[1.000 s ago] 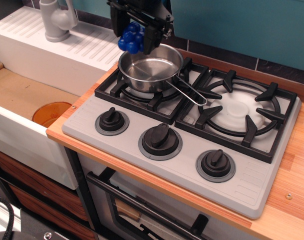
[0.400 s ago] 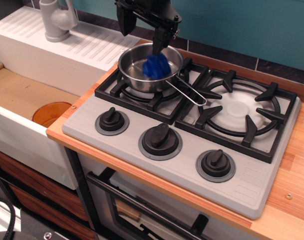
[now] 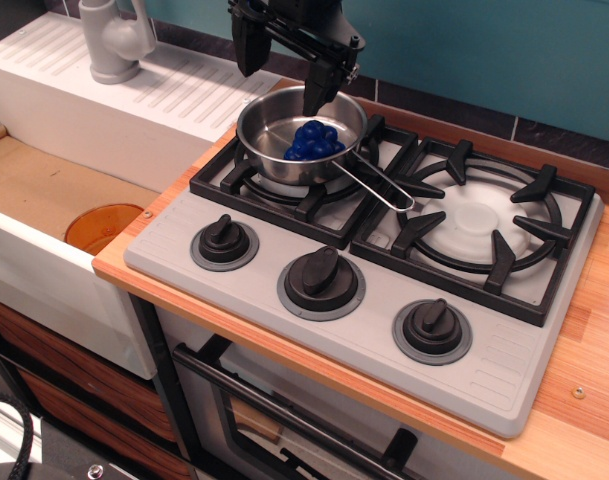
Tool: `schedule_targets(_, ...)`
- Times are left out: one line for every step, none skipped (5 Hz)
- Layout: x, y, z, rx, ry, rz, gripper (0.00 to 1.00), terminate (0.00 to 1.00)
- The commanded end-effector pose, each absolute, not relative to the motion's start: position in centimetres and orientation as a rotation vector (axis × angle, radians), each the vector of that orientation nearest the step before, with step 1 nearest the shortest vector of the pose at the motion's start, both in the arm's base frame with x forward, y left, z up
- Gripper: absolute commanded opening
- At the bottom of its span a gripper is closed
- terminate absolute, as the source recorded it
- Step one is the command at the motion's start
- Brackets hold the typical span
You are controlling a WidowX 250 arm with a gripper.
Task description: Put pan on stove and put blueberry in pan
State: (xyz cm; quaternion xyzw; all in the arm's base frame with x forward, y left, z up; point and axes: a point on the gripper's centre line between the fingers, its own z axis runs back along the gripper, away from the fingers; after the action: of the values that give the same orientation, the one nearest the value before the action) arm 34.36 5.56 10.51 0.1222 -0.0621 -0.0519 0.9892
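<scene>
Stove [image 3: 284, 245] sits on the wood tabletop [image 3: 584, 340], grey deck, black grates, three knobs along the front. Pan [image 3: 274, 125] is on the left burner, shiny steel, wire handle pointing toward the middle of the stove. Change from a second ago: the blueberry [image 3: 314, 140] was up between the fingers above the pan's back rim, then mid-drop a moment later, and now it's lying inside the pan on the right side of the floor, near the wall by the handle. It looks settled: a glossy deep-blue cluster of small balls, sharp instead of blurred. Hand [image 3: 282, 60] hangs above the pan's back edge with its fingers spread wide, holding nothing and well clear of the berry. Pan on stove, berry in pan: I'd call both parts done. Only thing left is for the arm to back off without clipping the pan rim.
</scene>
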Motion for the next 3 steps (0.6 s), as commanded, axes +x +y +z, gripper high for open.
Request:
schedule_targets(35.37, 5.19, 13.53, 0.262, -0.212, -0.101, 1.0, 0.0)
schedule_targets(35.21, 5.03, 13.45, 0.253, -0.213, -0.103, 1.0, 0.0)
schedule_targets(35.15, 5.01, 13.57, 0.241, -0.211, -0.101, 1.0, 0.0)
